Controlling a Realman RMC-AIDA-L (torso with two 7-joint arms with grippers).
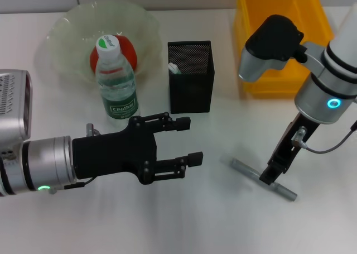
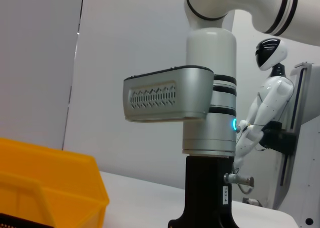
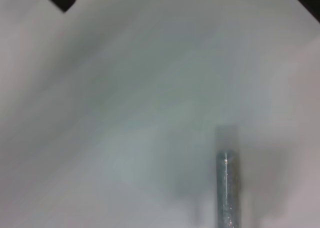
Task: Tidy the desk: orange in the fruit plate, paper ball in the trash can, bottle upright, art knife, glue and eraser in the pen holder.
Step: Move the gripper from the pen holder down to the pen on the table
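Desk (image 1: 184,226): white surface, all work items resting on it.

Yellow bin (image 1: 279,36), at 1 o'clock on the desk, presumably the trash can. No paper ball can be made out.

Fruit plate (image 1: 67,30), at 11 o'clock, translucent green. The orange (image 1: 129,50) lies inside it.

Left gripper (image 1: 181,140), at 8 o'clock, hovering above the desk, fingers spread wide and carrying nothing. It points toward the centre and appears idle.

Right gripper (image 1: 273,175), at 4 o'clock, hovering low over the desk near the art knife (image 1: 245,168). Its fingertips are not at the knife yet; bare desk lies between them.

Pen holder (image 1: 191,75), at 12 o'clock, black mesh, upright. A white item (image 1: 174,68) shows inside against one wall, not identifiable.

Bottle (image 1: 116,78), standing upright, cap on, just in front of the plate and beside the holder.

Art knife: thin grey stick lying flat, running diagonally. The right wrist view shows one end of it (image 3: 227,188) against bare desk.

Risks, as judged:
- The knife is slim and flat on the desk; a shallow pinch could slip off it or roll it away.
- A grasp away from its balance point would let it tilt in the lift and miss the holder's narrow mouth.
- The carry route to the holder passes near the left gripper; contact is possible.
- A clumsy insertion could tip the light holder or knock over the nearby bottle.
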